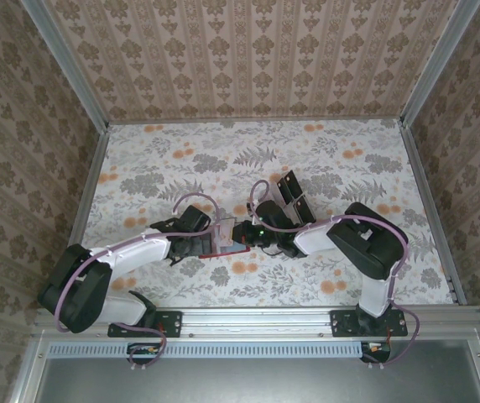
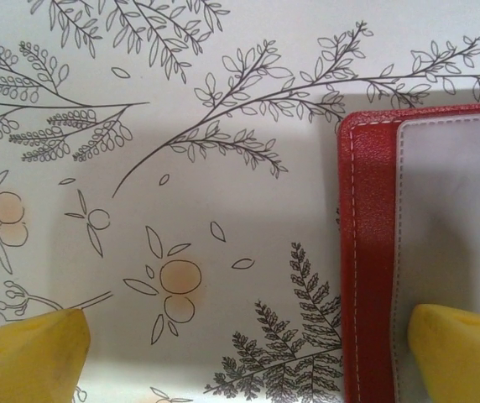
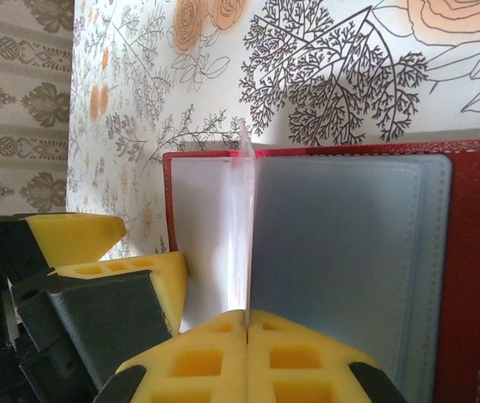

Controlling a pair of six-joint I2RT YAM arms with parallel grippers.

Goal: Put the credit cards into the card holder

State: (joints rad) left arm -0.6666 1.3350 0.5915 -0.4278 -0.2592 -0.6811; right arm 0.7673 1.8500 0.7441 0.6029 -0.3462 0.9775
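Right gripper (image 3: 247, 323) pinched shut on a thin clear pocket leaf (image 3: 242, 218), holding it upright off the open card holder (image 3: 475, 277), mid-desk (image 2: 181, 168). Left gripper (image 2: 244, 357) spread wide, empty, straddling the holder's left edge. Credit cards (image 1: 291, 195) just far-right. Cards look stiff, light, slippery: best taken by the edges. Leaf seems flimsy.

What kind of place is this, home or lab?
Probably a lab test cell, not a home: wallpapered panel walls in an aluminium frame, a floral-covered table, and a robot mounting rail.
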